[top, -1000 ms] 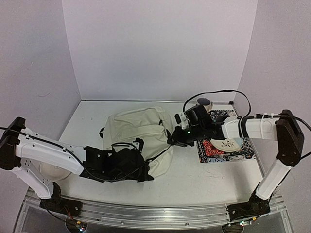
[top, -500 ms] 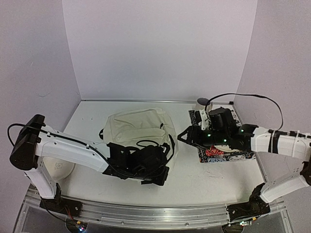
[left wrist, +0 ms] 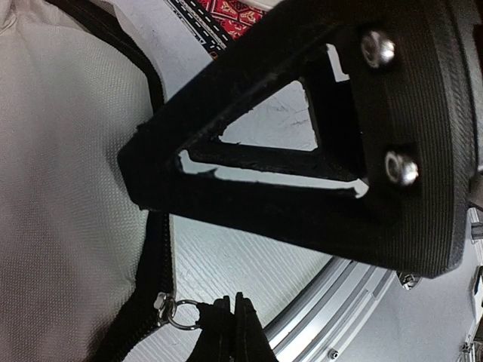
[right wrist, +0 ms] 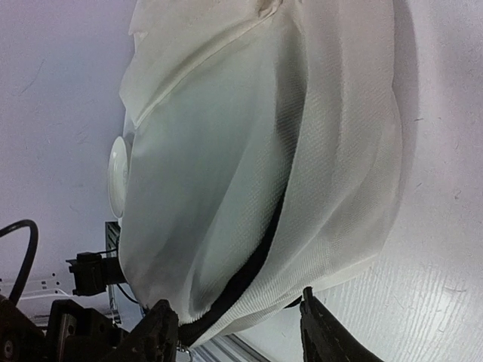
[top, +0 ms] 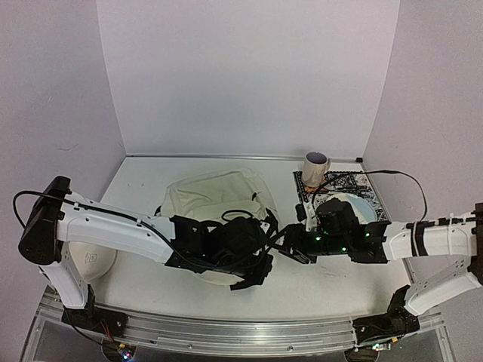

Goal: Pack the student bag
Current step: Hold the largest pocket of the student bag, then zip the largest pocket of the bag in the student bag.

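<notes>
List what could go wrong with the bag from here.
1. The left hand is pinched shut right at the small zipper ring; that thin hold could slip off under a pull.
2. The right hand is open around the edge of the student bag, not clamping it, so a zipper pull may drag the soft bag instead of opening it.

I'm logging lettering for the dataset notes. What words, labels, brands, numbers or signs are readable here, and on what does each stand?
No text can be read in any view.
Student bag: plain cream fabric with a black zipper, no label or logo showing.
Mat: red-blue ornament only, no lettering.
Mug: no print visible on the side that shows.
</notes>
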{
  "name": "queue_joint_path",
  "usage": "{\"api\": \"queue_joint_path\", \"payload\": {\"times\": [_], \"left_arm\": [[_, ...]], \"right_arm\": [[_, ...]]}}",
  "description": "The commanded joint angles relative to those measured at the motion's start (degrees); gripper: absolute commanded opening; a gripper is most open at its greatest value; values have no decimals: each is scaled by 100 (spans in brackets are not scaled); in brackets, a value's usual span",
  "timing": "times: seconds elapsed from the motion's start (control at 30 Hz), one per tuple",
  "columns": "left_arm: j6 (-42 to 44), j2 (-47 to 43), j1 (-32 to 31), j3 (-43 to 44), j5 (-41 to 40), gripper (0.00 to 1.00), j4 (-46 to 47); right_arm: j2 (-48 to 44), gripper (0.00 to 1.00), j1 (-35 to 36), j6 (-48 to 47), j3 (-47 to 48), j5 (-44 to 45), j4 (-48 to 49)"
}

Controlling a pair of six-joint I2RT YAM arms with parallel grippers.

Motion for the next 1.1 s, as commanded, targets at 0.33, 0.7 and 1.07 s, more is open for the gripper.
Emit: {"api": "queue_joint_path", "payload": {"times": [0.33, 0.7, 1.07], "left_arm": [[251, -344, 41, 176, 216, 0, 278], [25, -1014, 192, -461, -181, 0, -853], [-407, -2092, 421, -1657, -231, 0, -1415]], "right_arm": [[507, 26, 10, 274, 152, -132, 782], [19, 0, -212, -435, 575, 302, -610], [-551, 0, -1227, -1203, 724, 229, -1685]]}}
